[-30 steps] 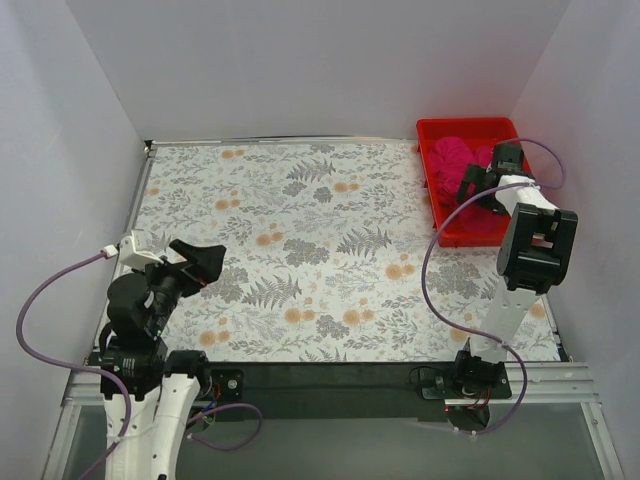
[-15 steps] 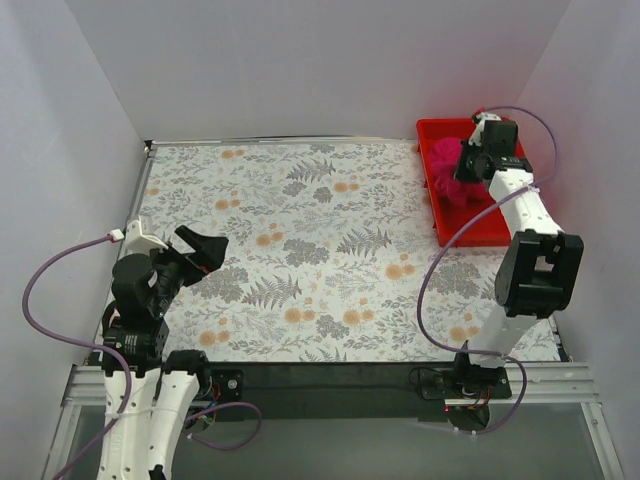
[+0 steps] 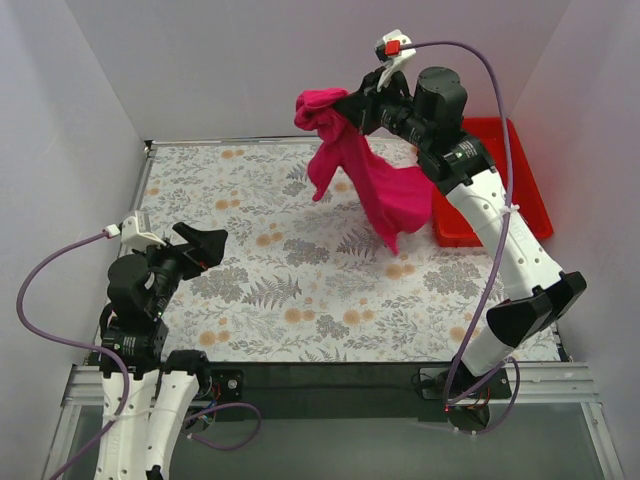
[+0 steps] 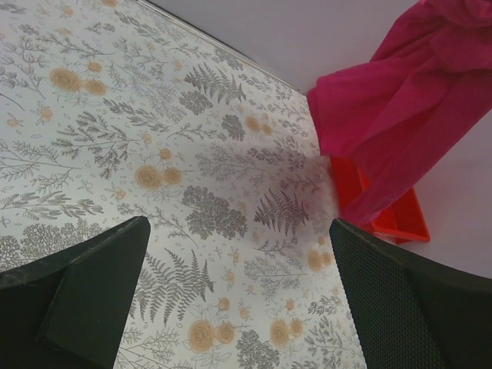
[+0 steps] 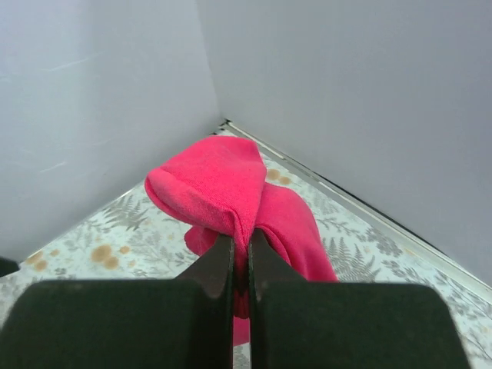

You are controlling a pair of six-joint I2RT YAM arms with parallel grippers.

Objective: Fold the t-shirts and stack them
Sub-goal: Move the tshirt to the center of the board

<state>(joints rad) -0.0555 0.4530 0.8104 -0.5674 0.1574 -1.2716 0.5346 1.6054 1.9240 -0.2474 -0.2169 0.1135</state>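
Reference point for all positions is the red bin, which sits at the far right corner of the counter, its long side close to the right wall. The right claw is raised high, up and to the left of the bin. In the right wrist view its two fingers stand nearly together, pinched on a bunched fold of the t-shirt. The t-shirt hangs from that grip in a loose, crumpled drape, clear of the bin and just beside its left wall. One part trails down toward the bin's near left corner. Whether the lowest tip touches the counter cannot be determined. The right arm passes over the bin's left half and hides that part of the rim. The left claw is well apart from the bin, across the counter toward the near left corner. Its fingers are spread wide with nothing between them, and only the patterned surface shows in the gap. The counter from the bin's left wall across to the left wall is bare floral surface. The back wall stands just behind the bin's far rim.
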